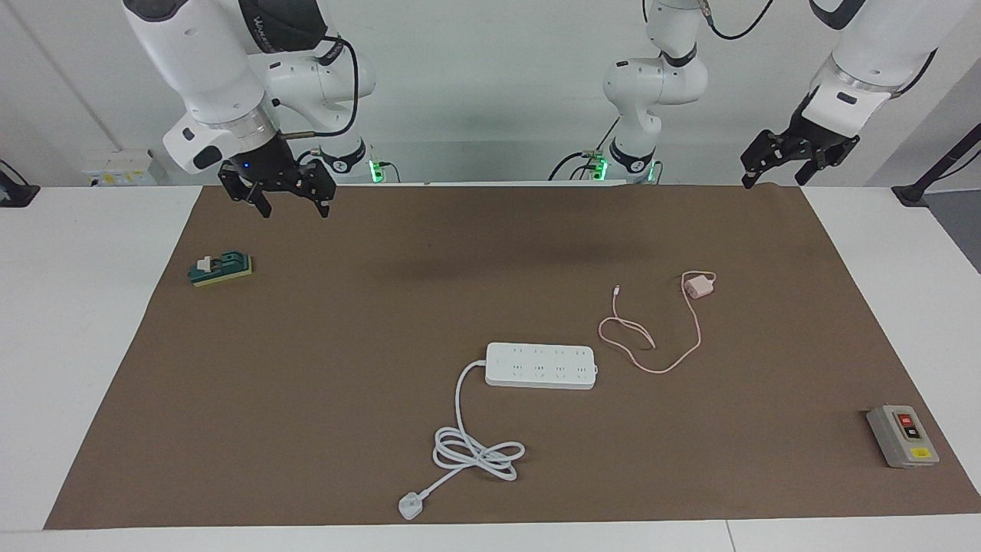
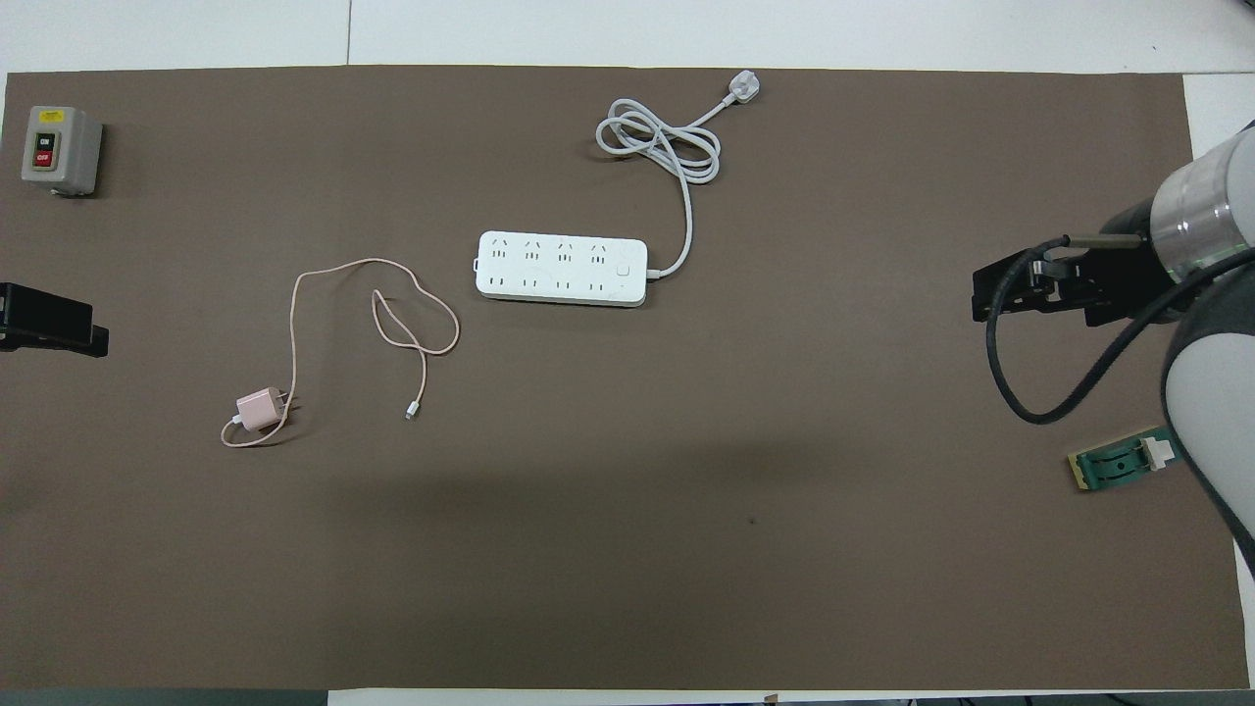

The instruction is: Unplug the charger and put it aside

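Brown mat [image 1: 306, 429] covers the table; strip [image 1: 540, 366] sits centre frame, charger [image 1: 697, 287] unplugged at its upper right, grey box [image 1: 902, 435] lower right. Right gripper [image 1: 289, 201] upper left and left gripper [image 1: 770, 175] upper right both hang empty with fingers apart.

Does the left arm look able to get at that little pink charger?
Probably yes: the charger lies loose on the mat toward the left arm's end, nothing over it, and the left hand hangs open above that end.

grey box [image 2: 61, 150]: "ON", "OFF" | right arm [image 1: 264, 31]: brand lettering, not legible
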Tool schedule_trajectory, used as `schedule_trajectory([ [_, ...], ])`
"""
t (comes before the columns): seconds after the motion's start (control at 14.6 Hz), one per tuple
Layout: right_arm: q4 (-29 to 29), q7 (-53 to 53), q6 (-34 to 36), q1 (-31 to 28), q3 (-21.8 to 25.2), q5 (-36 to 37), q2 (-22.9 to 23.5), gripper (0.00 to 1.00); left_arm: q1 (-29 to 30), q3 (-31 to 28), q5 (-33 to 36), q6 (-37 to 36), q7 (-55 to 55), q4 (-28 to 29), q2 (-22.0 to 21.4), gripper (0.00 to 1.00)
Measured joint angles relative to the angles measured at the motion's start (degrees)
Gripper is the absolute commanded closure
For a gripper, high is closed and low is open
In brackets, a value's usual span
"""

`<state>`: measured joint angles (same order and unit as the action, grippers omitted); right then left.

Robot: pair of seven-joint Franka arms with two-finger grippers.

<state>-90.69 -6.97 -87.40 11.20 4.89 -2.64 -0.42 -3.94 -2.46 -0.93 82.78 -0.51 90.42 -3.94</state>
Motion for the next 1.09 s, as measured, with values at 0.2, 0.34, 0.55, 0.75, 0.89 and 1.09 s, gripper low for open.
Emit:
schedule_trajectory([
  [0.2, -0.98, 5.53, 0.08, -0.16, 0.17, 0.86, -1.83, 0.0, -0.1, -0.01, -0.07, 1.31, -1.11, 0.25, 0.0, 0.0],
  [0.34, -1.34, 6.69, 0.05, -0.19, 0.19, 1.1, -1.92, 0.0, -0.29, 0.04, -0.1, 4.36, -1.02, 1.51, 0.0, 0.0],
  [0.55, -1.57, 9.4, -0.65, -0.2, 0.19, 2.18, -1.92, 0.0, -0.47, 0.94, -0.14, 10.1, 0.37, 4.56, 0.02, 0.0],
  [0.75, -1.73, 9.83, -0.77, -0.2, 0.19, 2.22, -1.92, 0.0, -0.83, 1.56, -0.14, 10.85, 0.84, 5.15, 0.0, 0.0],
  [0.89, -1.86, 9.83, -0.77, -0.2, 0.2, 2.23, -1.92, 0.0, -0.92, 1.56, -0.14, 10.71, 0.84, 5.15, -0.09, 0.0],
  [1.09, -2.07, 9.83, -0.77, -0.2, 0.27, 2.24, -1.92, 0.0, -0.97, 2.5, -0.1, 9.77, 0.79, 5.15, -0.17, 0.0],
])
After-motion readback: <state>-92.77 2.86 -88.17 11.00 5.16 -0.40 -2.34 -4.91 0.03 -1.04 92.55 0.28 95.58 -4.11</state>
